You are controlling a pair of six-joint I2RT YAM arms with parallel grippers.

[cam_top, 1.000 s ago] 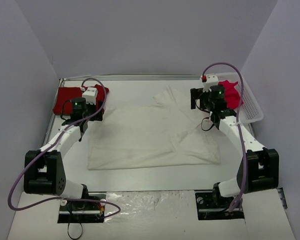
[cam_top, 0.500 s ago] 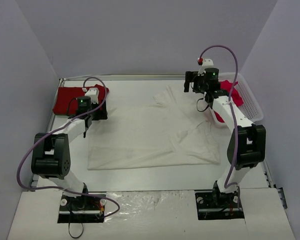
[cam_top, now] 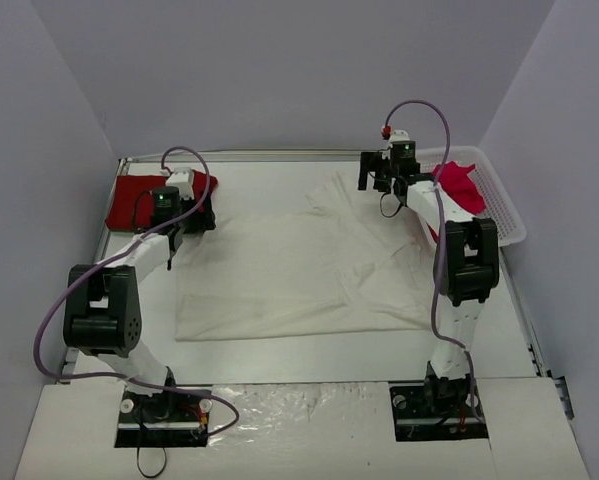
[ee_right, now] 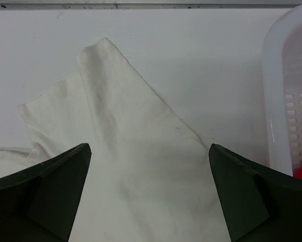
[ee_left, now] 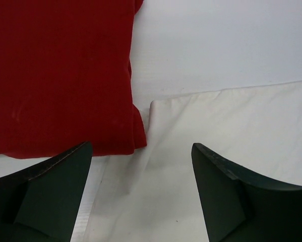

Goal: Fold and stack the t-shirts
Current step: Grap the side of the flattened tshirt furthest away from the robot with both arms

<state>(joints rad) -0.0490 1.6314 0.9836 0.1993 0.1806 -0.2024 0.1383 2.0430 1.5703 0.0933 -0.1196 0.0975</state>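
Two arms reach toward the far side of your table [cam_top: 279, 345]: on the left, the red t-shirt [cam_top: 137, 195] lies folded in the far-left corner, and your left gripper [ee_left: 140, 147] hangs over the spot where its edge nears a corner of the cream-white t-shirt [cam_top: 299, 270], jaws spread and holding nothing. That cream-white t-shirt lies spread across the middle. Further right, your right gripper [ee_right: 149, 146] hangs wide open and empty above its far sleeve, just beside the white basket [cam_top: 504, 215], where the pinkish-red t-shirt [cam_top: 459, 185] sits bunched.
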